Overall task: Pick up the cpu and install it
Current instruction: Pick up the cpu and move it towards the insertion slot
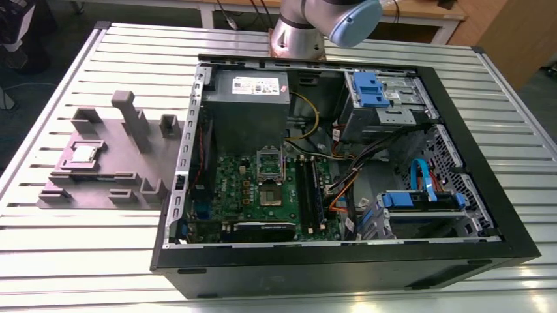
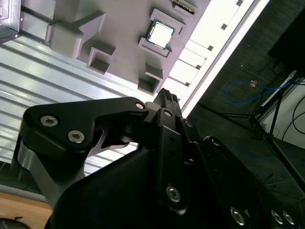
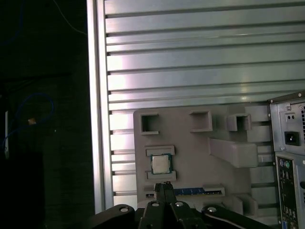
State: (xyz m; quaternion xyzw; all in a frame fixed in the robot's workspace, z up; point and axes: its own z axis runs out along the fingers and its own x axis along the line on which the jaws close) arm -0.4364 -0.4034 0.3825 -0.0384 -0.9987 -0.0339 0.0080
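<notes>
The cpu (image 1: 85,153) is a small silvery square lying flat in a recess of the grey holder block (image 1: 130,163), on the exterior view's left beside the open computer case. Both wrist views show it from above, the cpu (image 2: 160,34) in its pocket and the cpu (image 3: 161,164) just beyond my fingertips. My gripper (image 3: 165,184) hangs well above the holder, apart from the chip, its black fingers closed together with nothing between them; it appears again as the gripper (image 2: 167,93). Inside the case, the motherboard socket (image 1: 272,197) lies bare with its metal frame (image 1: 268,163) swung up.
The open computer case (image 1: 452,130) takes up the middle of the slatted metal table (image 1: 104,254). A grey power supply (image 1: 248,98), blue drive brackets (image 1: 374,85) and loose cables (image 1: 348,176) crowd the case. The arm's base (image 1: 301,32) stands behind it. A memory stick (image 3: 198,192) lies in the holder.
</notes>
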